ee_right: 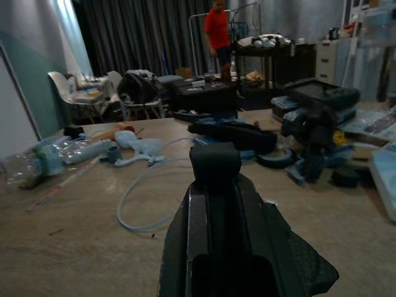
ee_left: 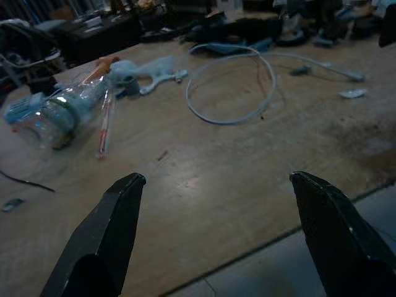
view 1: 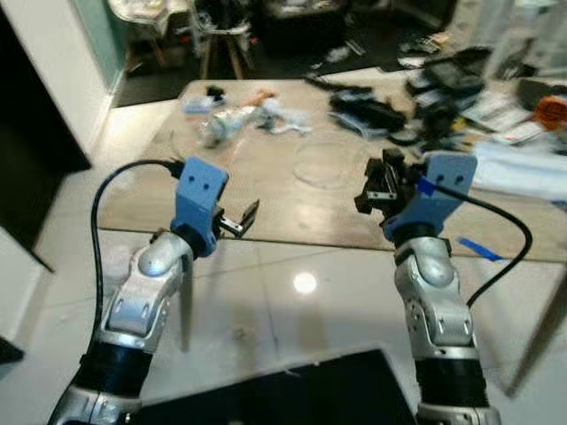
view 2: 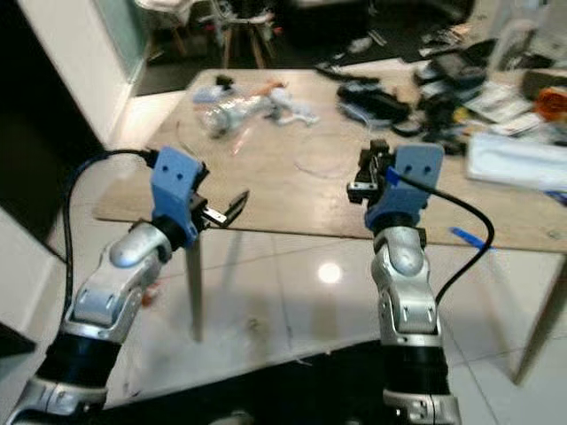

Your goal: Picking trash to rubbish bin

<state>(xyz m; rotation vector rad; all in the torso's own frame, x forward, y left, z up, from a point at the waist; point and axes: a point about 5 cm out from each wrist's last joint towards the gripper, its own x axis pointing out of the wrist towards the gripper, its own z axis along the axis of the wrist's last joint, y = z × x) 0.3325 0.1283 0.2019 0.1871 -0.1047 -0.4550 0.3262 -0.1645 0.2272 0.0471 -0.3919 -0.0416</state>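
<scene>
Two grippers are held at the near table (view 1: pixel 266 221) edge in head view: left gripper (view 1: pixel 241 220) spread wide, empty; crushed plastic bottle (view 1: pixel 223 124) lies well beyond it. Left wrist: bottle (ee_left: pixel 59 111) sits off-axis, so approach should be re-aimed. Right wrist: right gripper (ee_right: pixel 215 162) looks closed, nothing held.

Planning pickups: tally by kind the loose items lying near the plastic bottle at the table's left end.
Crushed clear plastic bottle: 1
Red-and-white straw: 1
Pale blue plastic piece: 1
Loop of white tubing: 1
Small blue-and-white box: 1
Orange-brown piece: 1
Small black item: 1
Total: 7
</scene>
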